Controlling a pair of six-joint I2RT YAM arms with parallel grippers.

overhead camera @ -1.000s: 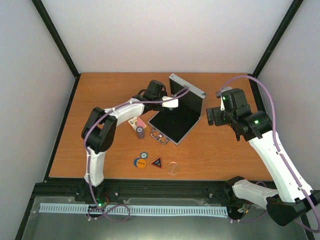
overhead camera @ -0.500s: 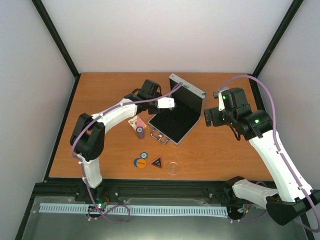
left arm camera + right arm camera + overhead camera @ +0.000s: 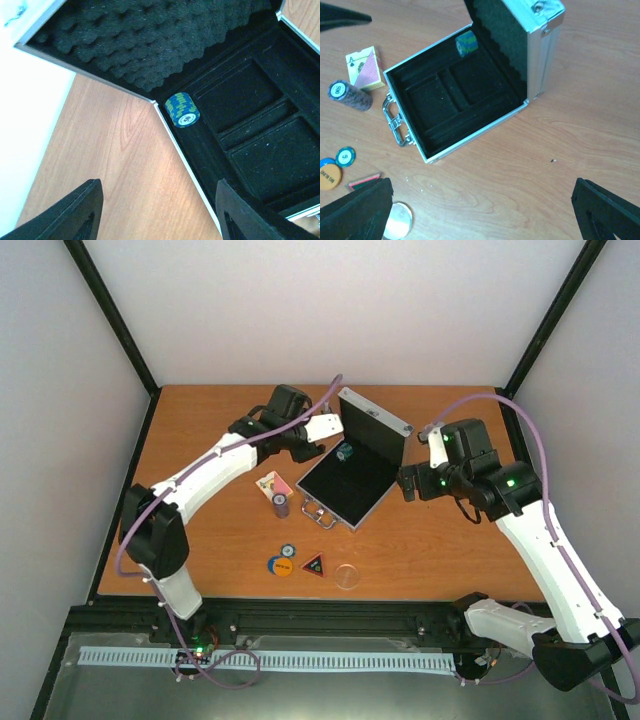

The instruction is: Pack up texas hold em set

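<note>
Stowing chips: blue-green stack (image 3: 345, 452) sits in case (image 3: 352, 495), 12 o'clock corner; left end effector (image 3: 328, 428), right end effector (image 3: 408, 483) both spread wide, empty. Best to lift left clear of lid (image 3: 375, 421) first.

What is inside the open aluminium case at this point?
One short stack of blue-green chips sits in the case by the hinge; the other compartments show only black lining. No part of the inside is covered.
</note>
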